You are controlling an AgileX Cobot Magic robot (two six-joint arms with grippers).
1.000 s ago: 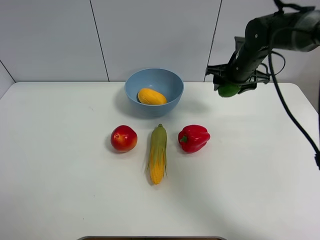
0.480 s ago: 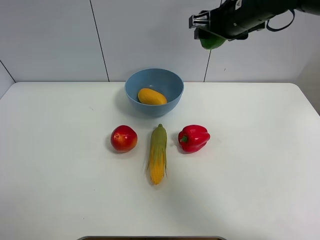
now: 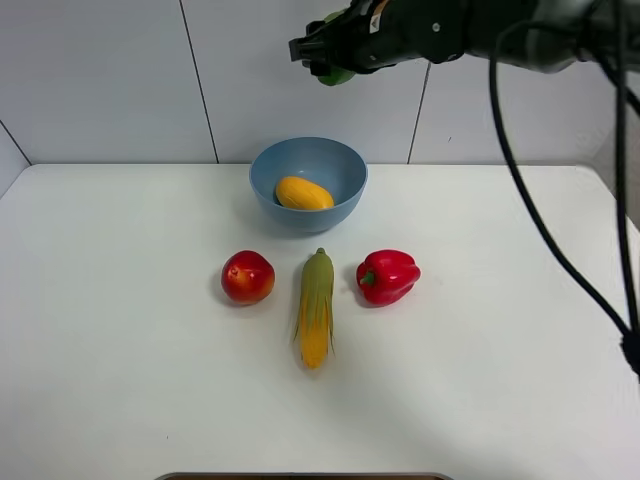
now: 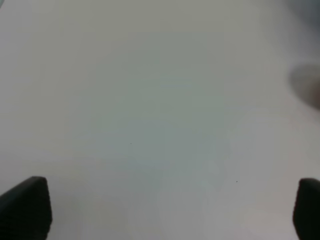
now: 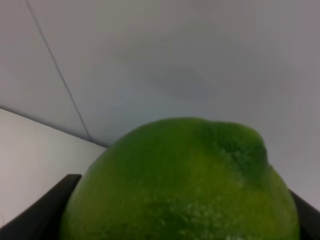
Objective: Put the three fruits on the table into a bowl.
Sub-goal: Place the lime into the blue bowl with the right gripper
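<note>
Plain white surface [image 3: 120, 390]: rounded far corners, near edge cut by the frame. There is broad bare room nearer than the round deep light blue glossy bowl [image 3: 342, 200] and on both sides of it.

Left tool [image 4: 170, 207] shows only in its wrist view. Dark fingers [image 4: 25, 207] are spread wide over bare surface, cut by the frame, nothing between them. A blurred dark smudge sits at the frame edge, can't tell what. Its place relative to the bowl can't be told.

A row of three lies nearer than the bowl, each apart from the others:
- Long yellow corn cob with green husk [image 3: 316, 308], straight in front, pointing at the bowl.
- Red apple with yellow blush [image 3: 248, 277], at the bowl's near left.
- Lobed red bell pepper with green stem [image 3: 387, 276], at the bowl's near right.

Yellow-orange oblong mango [image 3: 303, 193] lies inside the bowl, its lower part hidden by the near wall.

Right tool [image 3: 325, 58] is high above the bowl, against the grey panelled wall [image 3: 100, 80], pinching the small round green fruit [image 3: 338, 75]. In the high view the fruit is mostly hidden. In the right wrist view the green fruit [image 5: 185, 185] fills the lower middle of the frame, bottom cut off.
</note>
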